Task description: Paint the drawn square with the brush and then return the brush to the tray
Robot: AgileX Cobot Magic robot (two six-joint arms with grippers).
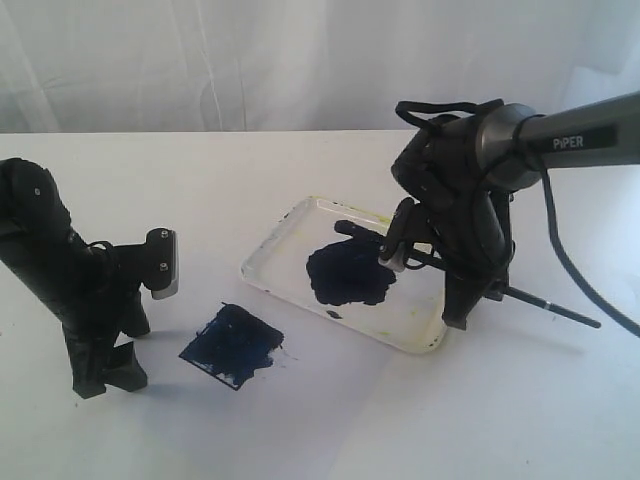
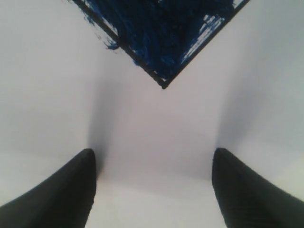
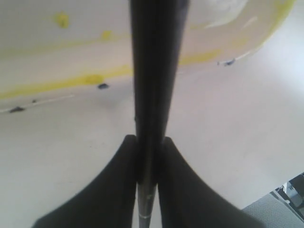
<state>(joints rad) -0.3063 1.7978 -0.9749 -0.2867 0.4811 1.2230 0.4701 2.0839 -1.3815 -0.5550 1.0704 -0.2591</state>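
The thin black brush [image 3: 154,71] is clamped by the right gripper [image 3: 148,140] over the translucent white plastic tray [image 1: 285,250], presumably for return. The left gripper [image 2: 153,154] is spread wide and empty.

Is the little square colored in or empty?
Colored in. The drawn square is dark blue almost all over; the left wrist view shows a few white streaks near one edge.

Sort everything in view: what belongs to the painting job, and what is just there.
Belongs to the job:
- drawn square, smeared dark blue
- brush
- tray with its paint blob
- right gripper, jaws shut on the brush by the tray's edge

Just there:
- left gripper, jaws open and empty near the square
- white curtain behind
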